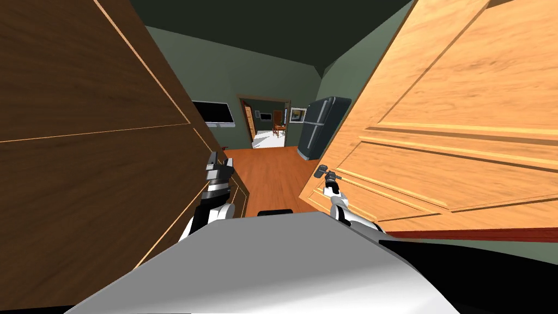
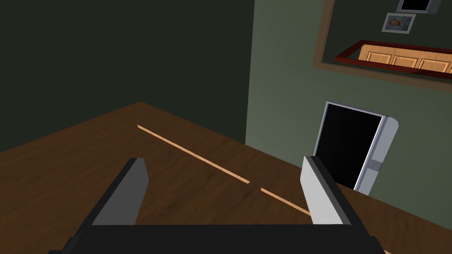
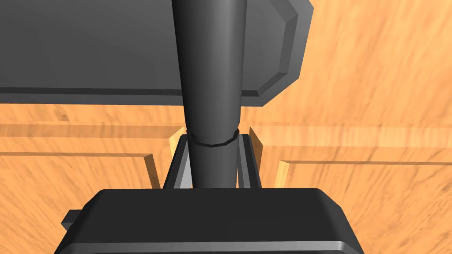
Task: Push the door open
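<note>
Door [image 1: 447, 109] pale orange wood, panelled; right claw [image 3: 215, 134] clamps dark lever handle [image 3: 212, 66]; left claw [image 2: 223, 162] wide.

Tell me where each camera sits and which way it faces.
Head view: on the head, looking down-forward between dark brown panel and light wooden door; left gripper, right gripper show.
Left wrist view: on left hand, along open jaws over that panel.
Right wrist view: on right hand, jaws shut on the handle.
Head and right wrist views share door and handle.
</note>
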Robot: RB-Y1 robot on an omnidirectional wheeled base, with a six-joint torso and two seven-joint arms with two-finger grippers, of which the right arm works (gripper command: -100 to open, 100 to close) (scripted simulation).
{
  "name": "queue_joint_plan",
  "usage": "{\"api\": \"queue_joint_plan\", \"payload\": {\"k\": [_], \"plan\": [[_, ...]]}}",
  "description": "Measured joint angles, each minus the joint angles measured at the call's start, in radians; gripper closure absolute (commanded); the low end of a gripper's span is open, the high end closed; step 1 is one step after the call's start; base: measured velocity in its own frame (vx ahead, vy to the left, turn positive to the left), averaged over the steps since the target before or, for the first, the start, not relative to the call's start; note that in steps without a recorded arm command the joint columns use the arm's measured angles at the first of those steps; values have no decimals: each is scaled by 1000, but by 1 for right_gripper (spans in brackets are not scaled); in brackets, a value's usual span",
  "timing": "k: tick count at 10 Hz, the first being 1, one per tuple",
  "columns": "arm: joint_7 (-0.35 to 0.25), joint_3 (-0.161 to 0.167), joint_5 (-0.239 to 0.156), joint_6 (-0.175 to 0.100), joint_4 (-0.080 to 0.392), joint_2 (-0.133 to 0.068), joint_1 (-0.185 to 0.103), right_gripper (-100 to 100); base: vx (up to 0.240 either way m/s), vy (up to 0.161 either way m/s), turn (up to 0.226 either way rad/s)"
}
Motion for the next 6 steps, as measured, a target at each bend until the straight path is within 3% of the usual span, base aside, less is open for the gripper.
{"api": "queue_joint_plan", "payload": {"k": [2, 4, 5, 6], "plan": [[7, -23, -5, -30, 60, -26, -17, 100, 178, -7, -40], [8, -40, -9, -16, 13, -14, 12, 100, 184, -6, -56], [15, -52, -12, -18, 26, -16, 9, 100, 194, 27, -52], [17, -61, -14, -11, 5, -13, 23, 100, 218, 14, -87]]}}
